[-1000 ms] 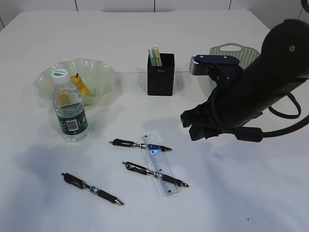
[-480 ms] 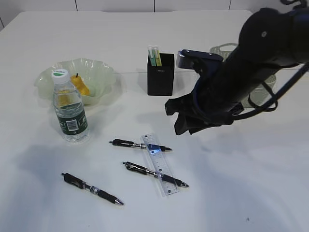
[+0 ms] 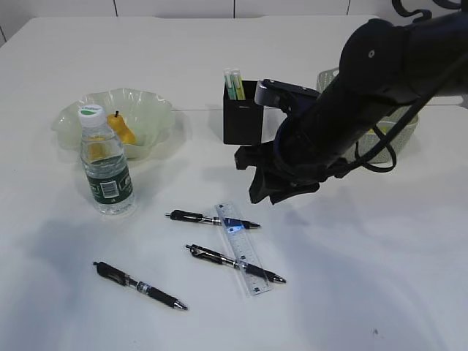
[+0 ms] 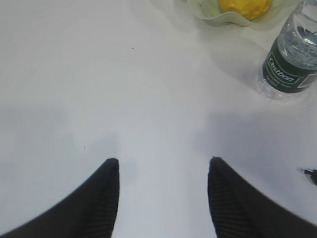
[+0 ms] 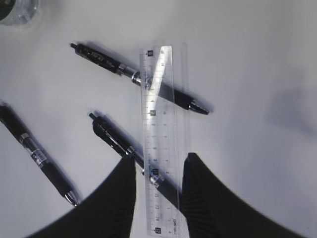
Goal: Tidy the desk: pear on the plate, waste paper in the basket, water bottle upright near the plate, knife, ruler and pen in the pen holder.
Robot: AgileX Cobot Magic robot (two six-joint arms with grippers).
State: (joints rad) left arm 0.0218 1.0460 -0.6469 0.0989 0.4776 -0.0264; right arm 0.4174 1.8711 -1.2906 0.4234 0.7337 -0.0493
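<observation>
The pear (image 3: 121,130) lies in the ruffled plate (image 3: 150,110), and the water bottle (image 3: 104,167) stands upright in front of it. The clear ruler (image 3: 243,248) lies across two pens (image 3: 210,218) (image 3: 219,258); a third pen (image 3: 139,285) lies to the left. My right gripper (image 3: 269,191) hangs open above the desk (image 3: 365,278), short of the ruler (image 5: 158,124), which shows between its fingertips (image 5: 158,161). My left gripper (image 4: 163,166) is open over bare desk, near the bottle (image 4: 292,64) and pear (image 4: 245,5). The knife and waste paper are out of view.
The black pen holder (image 3: 243,117) holds green highlighters (image 3: 232,83) at the back centre. The sage basket (image 3: 398,135) sits at the back right, mostly hidden behind my right arm. A pen tip (image 4: 309,173) shows at the right edge of the left wrist view.
My right arm has swung left and down from beside the basket toward the ruler and pens. Objects on the desk have not moved.
</observation>
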